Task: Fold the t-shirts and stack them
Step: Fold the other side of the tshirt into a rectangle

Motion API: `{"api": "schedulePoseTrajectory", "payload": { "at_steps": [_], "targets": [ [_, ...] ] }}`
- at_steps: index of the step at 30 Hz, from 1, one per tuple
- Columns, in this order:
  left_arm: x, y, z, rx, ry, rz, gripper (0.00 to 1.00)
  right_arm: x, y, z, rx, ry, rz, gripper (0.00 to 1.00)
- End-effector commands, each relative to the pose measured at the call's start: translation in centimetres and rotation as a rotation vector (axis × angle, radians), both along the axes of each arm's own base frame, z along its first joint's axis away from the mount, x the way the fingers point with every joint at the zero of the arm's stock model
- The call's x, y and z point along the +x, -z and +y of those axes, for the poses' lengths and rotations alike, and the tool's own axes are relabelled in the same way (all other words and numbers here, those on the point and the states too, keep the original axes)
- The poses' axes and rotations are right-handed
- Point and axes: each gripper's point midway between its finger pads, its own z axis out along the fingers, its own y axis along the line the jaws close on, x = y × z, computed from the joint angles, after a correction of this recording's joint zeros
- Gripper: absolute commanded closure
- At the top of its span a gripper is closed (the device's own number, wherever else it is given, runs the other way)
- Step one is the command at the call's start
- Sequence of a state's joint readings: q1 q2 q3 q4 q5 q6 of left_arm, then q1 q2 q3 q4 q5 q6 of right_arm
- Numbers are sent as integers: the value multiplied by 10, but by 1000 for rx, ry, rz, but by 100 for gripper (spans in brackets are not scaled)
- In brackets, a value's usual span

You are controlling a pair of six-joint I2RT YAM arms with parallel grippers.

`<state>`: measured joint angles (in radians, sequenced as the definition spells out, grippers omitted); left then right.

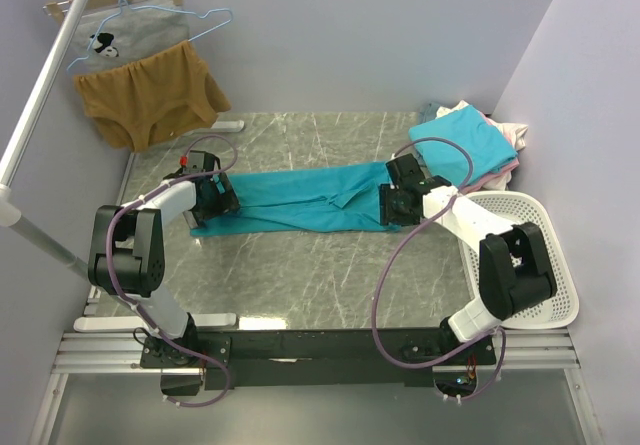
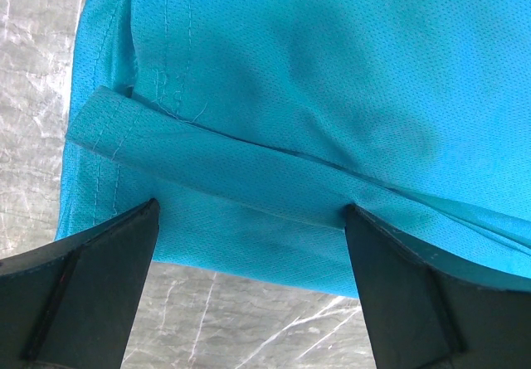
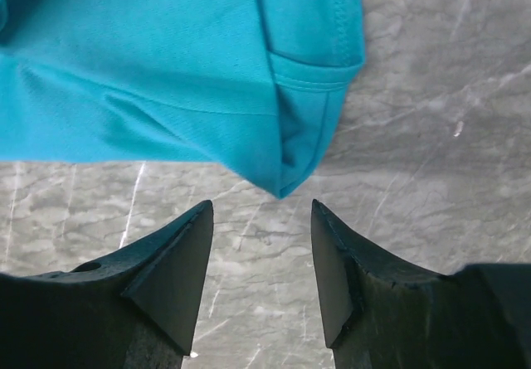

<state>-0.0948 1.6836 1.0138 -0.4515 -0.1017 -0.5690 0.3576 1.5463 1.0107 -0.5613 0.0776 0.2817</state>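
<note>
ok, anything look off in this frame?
Only minor things. The teal t-shirt lies in a long strip with a crease bunched near its middle. At the far right, the turquoise t-shirt tops an uneven pile, pink and white edges poking out.

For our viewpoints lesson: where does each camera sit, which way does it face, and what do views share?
Top external: above, behind, looking down at the table; both arms show.
Left wrist: on left arm, facing the hem of the teal t-shirt; left gripper shows.
Right wrist: on right arm, facing its corner; right gripper shows.
All share that t-shirt.
</note>
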Motion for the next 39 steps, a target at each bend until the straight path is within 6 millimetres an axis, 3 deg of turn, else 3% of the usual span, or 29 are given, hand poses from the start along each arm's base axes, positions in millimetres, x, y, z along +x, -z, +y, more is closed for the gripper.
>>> {"api": "schedulePoseTrajectory", "payload": {
  "at_steps": [1,6,16,19,20,23,28,34,39],
  "targets": [
    [6,-4,-4,-13,16,-27,1,-3,-11,10,5,-38,-16,42],
    [5,-4,-3,-13,14,-27,0,-7,5,4,-63,-37,21,42],
    [2,-2,-3,-9,14,-20,1,7,20,-14,-201,8,39,47],
    [2,-1,-2,-5,14,-16,0,9,23,-17,-225,12,48,57],
    [2,-2,-2,-4,13,-17,1,10,23,-17,-230,13,44,70],
    [1,0,0,5,12,-13,1,18,20,-21,-255,25,21,85],
    [0,2,4,27,7,-2,1,37,8,-23,-284,23,-13,98],
    [-6,4,11,65,-8,18,1,45,4,-42,-338,49,8,100],
    [-11,9,14,91,-16,47,1,26,22,-57,-344,76,114,100]
  ]
}}
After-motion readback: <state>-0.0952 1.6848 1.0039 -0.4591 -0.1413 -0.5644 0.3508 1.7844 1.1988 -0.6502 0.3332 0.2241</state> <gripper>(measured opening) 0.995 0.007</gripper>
